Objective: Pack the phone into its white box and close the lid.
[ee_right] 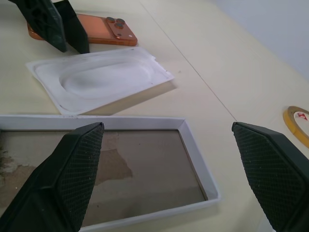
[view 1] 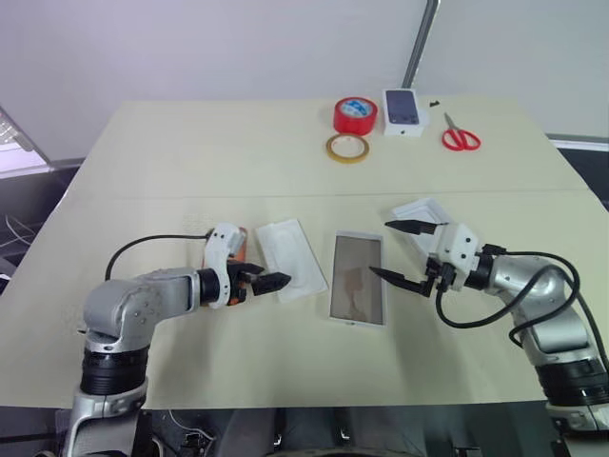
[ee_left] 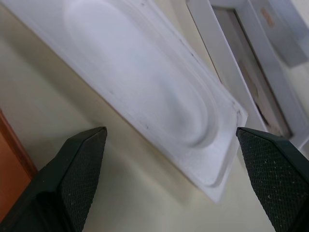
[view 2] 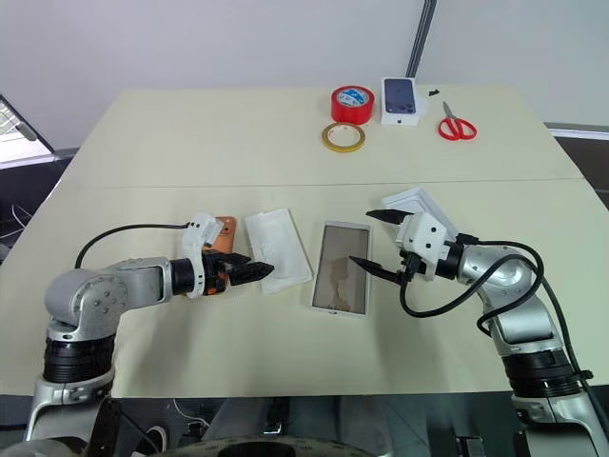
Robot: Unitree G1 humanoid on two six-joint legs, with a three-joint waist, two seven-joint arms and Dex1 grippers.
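On the cream bench (view 1: 190, 152) the white box (view 1: 359, 278) lies open near the middle of the front half, its white rim framing a brownish-grey floor with nothing in it. Just to its left lies a thin white insert (view 1: 291, 258) with an oval recess, close to the box without touching it. The phone (ee_right: 96, 28), copper-orange with its back face and camera cluster up, lies flat on the bench to the left of the insert, largely hidden behind the left gripper in the head views. The left gripper (view 1: 267, 283) hangs low over the bench between the phone and the insert, fingers spread wide and holding nothing, tips pointing toward the insert's near edge. The right gripper (view 1: 399, 253) hovers at the right side of the white box, likewise spread wide and empty, one finger above the other and pointing left at the box. The lid (view 1: 420, 212) lies behind the right gripper, partly covered by it. At the far edge are a red tape roll (view 1: 355, 115), a tan tape roll (view 1: 347, 148), a small white box (view 1: 403, 112) bearing a dark phone picture, and red-handled scissors (view 1: 459, 135).
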